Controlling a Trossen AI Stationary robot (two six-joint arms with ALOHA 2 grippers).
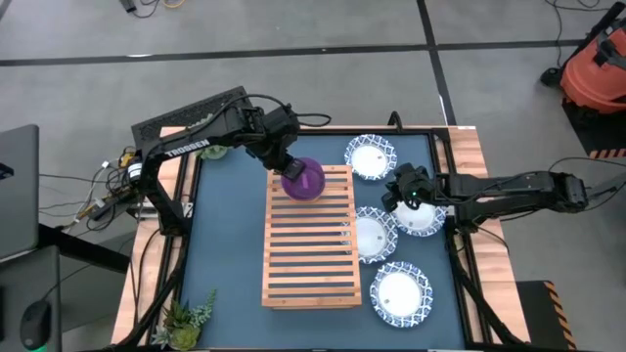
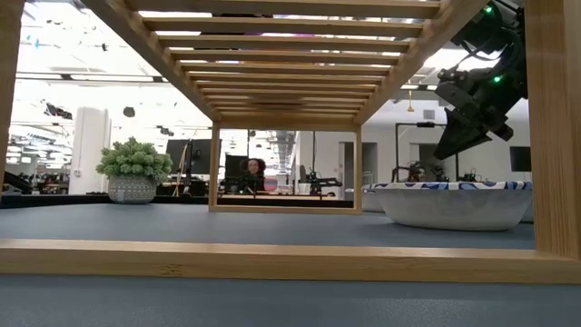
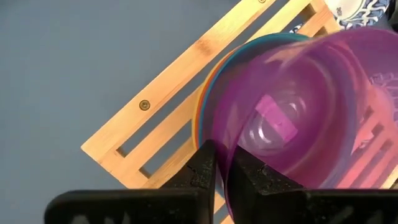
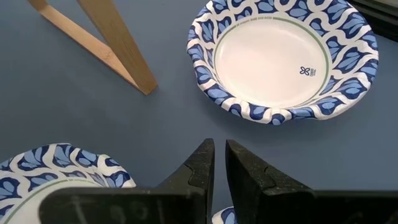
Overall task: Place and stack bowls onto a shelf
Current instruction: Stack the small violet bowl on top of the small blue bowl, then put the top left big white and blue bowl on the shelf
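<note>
Left gripper (image 3: 222, 171) pinching purple bowl (image 1: 303, 179) rim, seemingly nested in others, at shelf's (image 1: 309, 279) twelve o'clock. Right gripper (image 4: 219, 163) nearly closed, empty, over dishes (image 1: 399, 293).

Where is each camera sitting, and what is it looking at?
High view: above the table, straight down on the slatted light-wood shelf; both arms show.
Low view: at tabletop height, looking under the shelf; one arm shows at the upper right.
Left wrist view: behind the left end effector, gripping the see-through purple plastic bowl.
Right wrist view: behind the right end effector, over a blue-rimmed white dish.
Shared: high and left wrist views both show the purple bowl.
</note>
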